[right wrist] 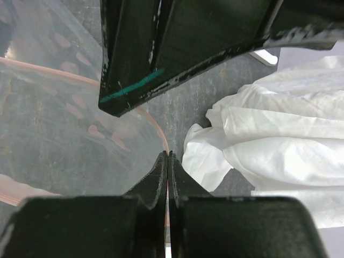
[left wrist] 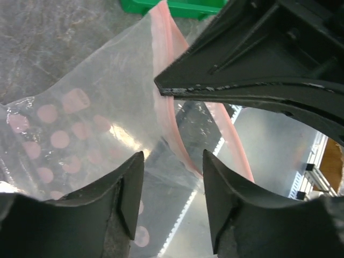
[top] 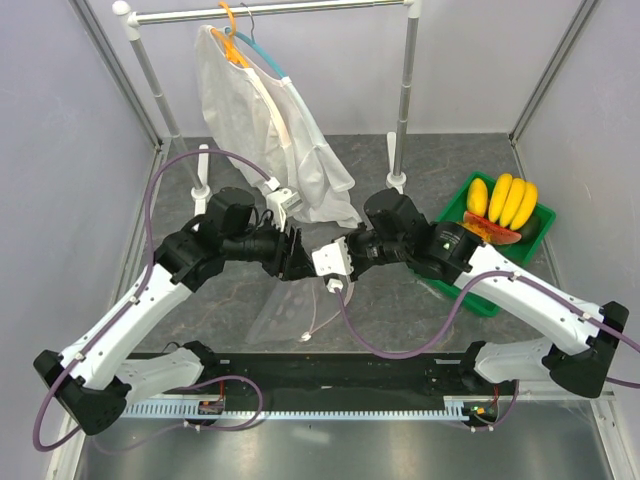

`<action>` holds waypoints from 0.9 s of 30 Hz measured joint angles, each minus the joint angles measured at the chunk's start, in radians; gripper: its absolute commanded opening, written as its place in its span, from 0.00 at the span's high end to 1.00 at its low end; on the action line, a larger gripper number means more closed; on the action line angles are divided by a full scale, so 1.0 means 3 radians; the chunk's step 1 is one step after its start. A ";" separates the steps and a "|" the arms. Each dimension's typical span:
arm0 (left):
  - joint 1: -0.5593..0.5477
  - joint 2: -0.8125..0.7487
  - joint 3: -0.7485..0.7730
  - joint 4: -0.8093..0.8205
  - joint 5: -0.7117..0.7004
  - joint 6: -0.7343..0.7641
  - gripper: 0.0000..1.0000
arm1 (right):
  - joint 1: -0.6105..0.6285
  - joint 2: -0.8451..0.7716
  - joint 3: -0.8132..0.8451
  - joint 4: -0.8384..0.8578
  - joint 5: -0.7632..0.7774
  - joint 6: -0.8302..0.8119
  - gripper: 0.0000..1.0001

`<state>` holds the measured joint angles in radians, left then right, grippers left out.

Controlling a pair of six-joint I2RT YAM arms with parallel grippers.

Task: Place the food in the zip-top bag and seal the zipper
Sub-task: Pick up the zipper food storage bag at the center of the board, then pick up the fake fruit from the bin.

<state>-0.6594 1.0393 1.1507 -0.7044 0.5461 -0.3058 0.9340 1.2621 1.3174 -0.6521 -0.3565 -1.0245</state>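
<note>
The clear zip-top bag (top: pixel 285 315) hangs between my two grippers above the table. My right gripper (right wrist: pixel 168 156) is shut on its pinkish zipper (right wrist: pixel 156 126) at the mouth edge. My left gripper (left wrist: pixel 173 161) is open, and the zipper (left wrist: pixel 172 113) and bag film (left wrist: pixel 97 123) lie just ahead of its fingertips. Both grippers meet at the centre: left (top: pixel 296 256), right (top: pixel 312 252). The yellow banana bunch (top: pixel 505 200) and red watermelon slice (top: pixel 490 230) lie in the green tray (top: pixel 480 300). The small yellow piece is in view there too.
A white garment (top: pixel 270 120) hangs on a hanger from the rack (top: pixel 405 90) at the back, close behind the grippers; it also shows in the right wrist view (right wrist: pixel 279 134). The green tray's edge (left wrist: pixel 177 6) shows in the left wrist view. Walls enclose the table.
</note>
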 measured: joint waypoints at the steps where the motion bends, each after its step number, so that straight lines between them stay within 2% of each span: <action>1: -0.0004 0.0022 0.0015 -0.0015 -0.0033 0.0006 0.48 | 0.0000 0.0010 0.0010 0.0003 0.0001 -0.0004 1.00; 4: -0.0014 0.0097 0.0051 -0.0039 -0.0079 0.0015 0.44 | 0.0014 0.0053 0.0066 0.0010 0.0036 -0.0015 1.00; 8: -0.0014 0.0173 0.0052 -0.0056 -0.0099 0.0013 0.46 | 0.0055 0.0150 0.0145 0.0024 0.0079 -0.0031 1.00; 12: -0.0011 0.0179 0.0052 -0.0074 -0.0160 -0.0019 0.43 | 0.0081 0.0220 0.0196 0.0048 0.0156 -0.0048 1.00; 14: -0.0010 0.0179 0.0052 -0.0072 -0.0164 -0.0055 0.53 | 0.0081 0.0229 0.0210 0.0055 0.0197 -0.0064 1.00; 15: -0.0010 0.0179 0.0052 -0.0072 -0.0163 -0.0075 0.66 | 0.0081 0.0233 0.0217 0.0056 0.0212 -0.0066 1.00; 17: -0.0010 0.0179 0.0052 -0.0070 -0.0163 -0.0122 0.77 | 0.0083 0.0235 0.0224 0.0060 0.0230 -0.0066 1.00; 18: -0.0010 0.0179 0.0051 -0.0066 -0.0168 -0.0132 0.90 | 0.0083 0.0235 0.0224 0.0060 0.0237 -0.0065 0.93; 20: 0.0010 0.0179 0.0051 -0.0066 -0.0168 -0.0169 0.98 | 0.0083 0.0235 0.0224 0.0072 0.0259 -0.0031 0.69; 21: 0.0033 0.0179 0.0051 -0.0066 -0.0158 -0.0188 0.98 | 0.0083 0.0235 0.0224 0.0097 0.0286 0.0028 0.35; 22: 0.0062 0.0179 0.0051 -0.0065 -0.0148 -0.0212 0.98 | 0.0083 0.0233 0.0224 0.0131 0.0320 0.0104 0.23; 24: 0.0169 0.0179 0.0043 -0.0048 -0.0106 -0.0276 0.98 | 0.0085 0.0202 0.0224 0.0189 0.0404 0.0376 0.09; 27: 0.0301 0.0174 -0.0029 0.0081 -0.0061 -0.0393 0.98 | 0.0078 0.0048 0.0187 0.0254 0.0593 0.0841 0.03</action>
<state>-0.5690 1.0916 1.1419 -0.6800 0.5278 -0.4236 0.9573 1.2766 1.3735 -0.5758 -0.1787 -0.7723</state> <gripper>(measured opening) 0.030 0.908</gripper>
